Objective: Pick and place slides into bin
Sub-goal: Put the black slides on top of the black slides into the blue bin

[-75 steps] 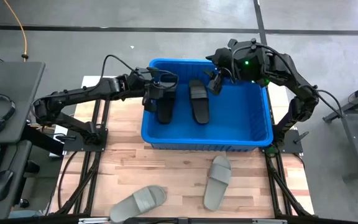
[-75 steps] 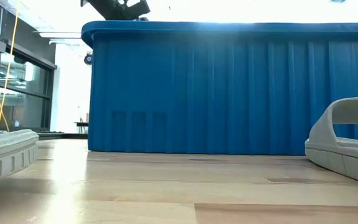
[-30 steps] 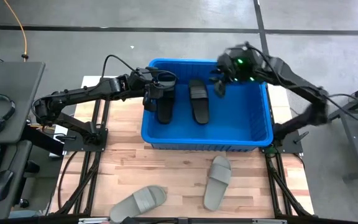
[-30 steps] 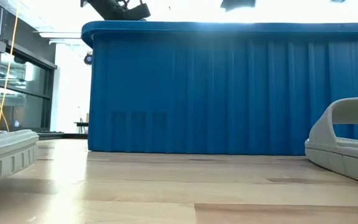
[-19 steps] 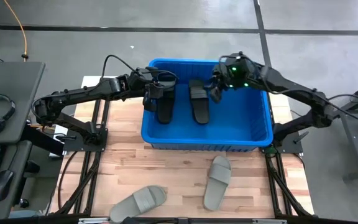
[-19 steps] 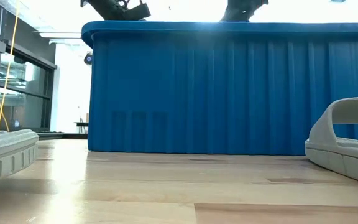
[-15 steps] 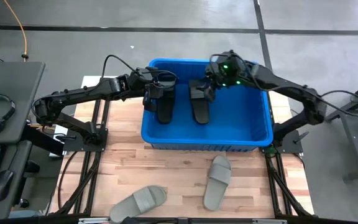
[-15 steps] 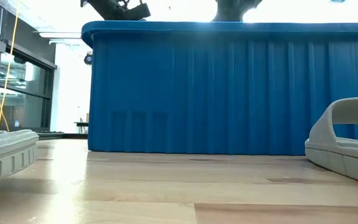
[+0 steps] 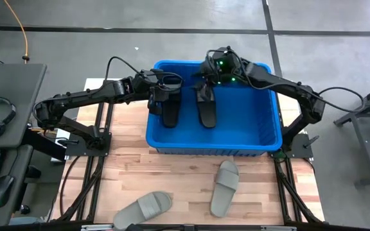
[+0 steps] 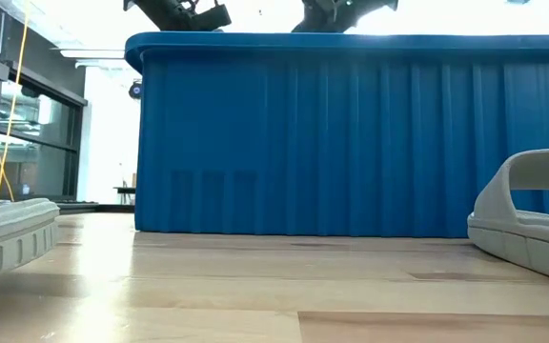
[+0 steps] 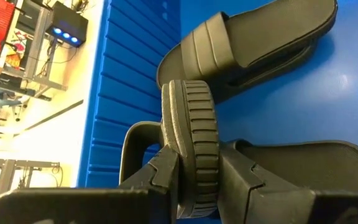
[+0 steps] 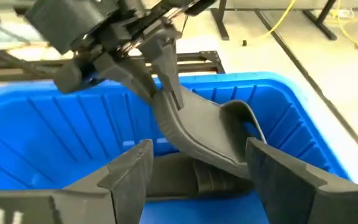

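The wooden table (image 9: 172,173) carries the blue bin (image 9: 262,144) along its far edge, filling most of the width between the two arm bases, presumably so both arms can reach over its rim.

Two light grey slides are still outside it, near the table's front edge: one (image 9: 223,188) just in front of the bin's near wall, the other (image 9: 143,208) toward the front left corner. Both appear to be waiting their turn.

Inside the bin, toward its far left corner, are three black slides. Two lie flat on the floor with their straps up. The other black slide (image 11: 191,143) is tilted up on end at the left wall, because the left gripper (image 11: 197,180) is pinching its ribbed sole edge between pressed-in fingers. In the right wrist view its toe seems to hang down toward the bin floor, so it looks ready for release.

The right gripper (image 12: 194,171) hovers over the bin's far edge with fingers spread wide and nothing between them, pointed at the held slide.
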You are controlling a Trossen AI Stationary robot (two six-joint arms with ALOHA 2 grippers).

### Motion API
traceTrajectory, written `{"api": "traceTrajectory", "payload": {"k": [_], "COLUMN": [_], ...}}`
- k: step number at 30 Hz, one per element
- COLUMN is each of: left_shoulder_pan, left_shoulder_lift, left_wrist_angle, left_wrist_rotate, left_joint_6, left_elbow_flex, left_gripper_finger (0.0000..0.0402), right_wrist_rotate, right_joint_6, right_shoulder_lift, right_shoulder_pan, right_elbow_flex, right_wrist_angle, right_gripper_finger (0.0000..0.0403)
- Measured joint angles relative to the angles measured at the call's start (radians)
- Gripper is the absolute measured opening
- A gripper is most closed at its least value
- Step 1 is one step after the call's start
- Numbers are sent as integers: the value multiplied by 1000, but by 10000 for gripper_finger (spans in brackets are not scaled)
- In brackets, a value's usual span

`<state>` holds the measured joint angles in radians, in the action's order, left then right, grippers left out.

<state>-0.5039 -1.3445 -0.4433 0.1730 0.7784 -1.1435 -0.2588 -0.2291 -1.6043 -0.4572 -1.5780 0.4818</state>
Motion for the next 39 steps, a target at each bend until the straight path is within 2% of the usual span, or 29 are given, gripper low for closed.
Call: {"api": "traceTrajectory", "payload": {"k": [7, 28, 39], "left_shoulder_pan": [0, 0, -1], "left_shoulder_lift": [0, 1, 1], "left_wrist_angle": [17, -48, -88], "left_wrist_rotate": [0, 18, 41], "left_joint_6": [16, 89, 82], "left_elbow_flex": [-1, -2, -2], "left_gripper_finger": [65, 68, 165], "right_wrist_rotate": [-8, -9, -36], "right_joint_6": [-64, 2, 49], "right_shoulder_lift": [-16, -11, -10], "right_shoulder_pan": [1, 13, 15], "right_elbow_flex": [6, -5, -5], "right_wrist_angle": [27, 38, 51], "right_gripper_finger": [248, 248, 248]}}
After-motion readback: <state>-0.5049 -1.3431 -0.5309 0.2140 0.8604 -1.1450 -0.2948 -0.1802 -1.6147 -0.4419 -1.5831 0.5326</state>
